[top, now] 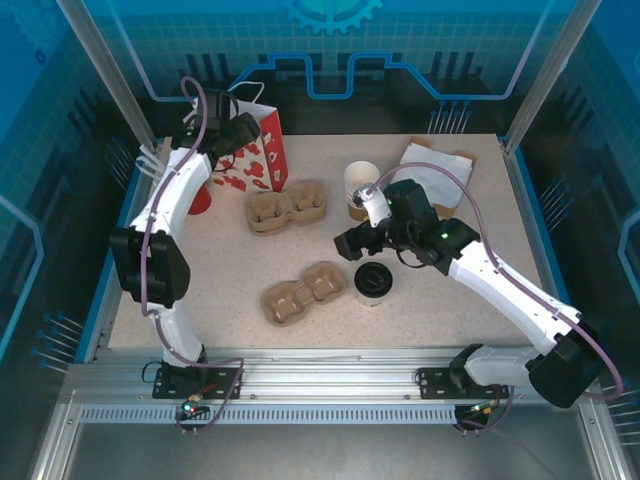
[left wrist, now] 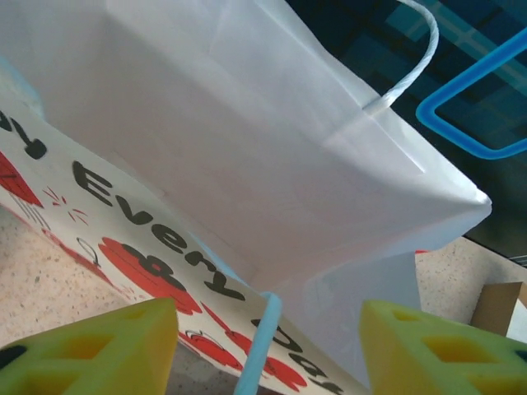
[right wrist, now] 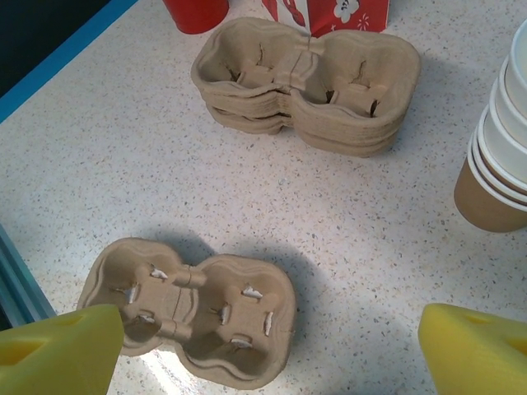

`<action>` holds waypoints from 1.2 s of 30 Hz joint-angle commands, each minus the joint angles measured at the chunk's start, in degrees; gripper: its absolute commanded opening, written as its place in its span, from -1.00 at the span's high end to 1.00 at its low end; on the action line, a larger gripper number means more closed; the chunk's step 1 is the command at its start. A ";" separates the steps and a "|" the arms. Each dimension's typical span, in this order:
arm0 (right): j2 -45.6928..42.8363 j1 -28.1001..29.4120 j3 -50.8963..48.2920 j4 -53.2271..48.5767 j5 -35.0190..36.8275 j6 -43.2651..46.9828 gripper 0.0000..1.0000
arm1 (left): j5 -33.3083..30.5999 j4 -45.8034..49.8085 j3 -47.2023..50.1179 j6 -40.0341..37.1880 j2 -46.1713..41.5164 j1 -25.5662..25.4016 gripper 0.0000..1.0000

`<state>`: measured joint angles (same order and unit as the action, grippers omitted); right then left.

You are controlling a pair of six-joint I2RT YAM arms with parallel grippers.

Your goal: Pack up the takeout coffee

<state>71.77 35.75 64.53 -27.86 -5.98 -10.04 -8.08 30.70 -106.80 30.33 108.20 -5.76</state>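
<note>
Speckled beige tabletop (top: 225, 270), blue-edged, inside blue printed walls (top: 420, 50). Upright takeout coffee (top: 372, 282) just below frame centre, beside a pulp carrier (top: 305, 292). At the paper bag (left wrist: 247, 148), upper left, left gripper (left wrist: 268, 317) spread; right gripper (right wrist: 270, 329) spread, empty

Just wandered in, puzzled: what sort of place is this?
Probably a robot test cell staged as a coffee counter: two white arms bolted to a metal rail inside blue walls, with pulp cup carriers and a paper bag.
</note>
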 commanded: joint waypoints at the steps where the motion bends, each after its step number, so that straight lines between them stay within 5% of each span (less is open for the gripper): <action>1: 0.60 0.95 0.44 0.53 0.51 -0.31 -0.88 | -1.24 0.39 -2.80 1.07 1.60 0.75 -0.19; 36: 2.21 1.00 2.35 -2.99 1.41 0.27 -0.87 | -3.07 -0.04 -10.31 -0.06 4.40 1.49 0.94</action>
<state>74.61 35.75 64.71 -29.52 -5.13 -10.22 -9.54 30.72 -113.56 31.35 112.57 -4.97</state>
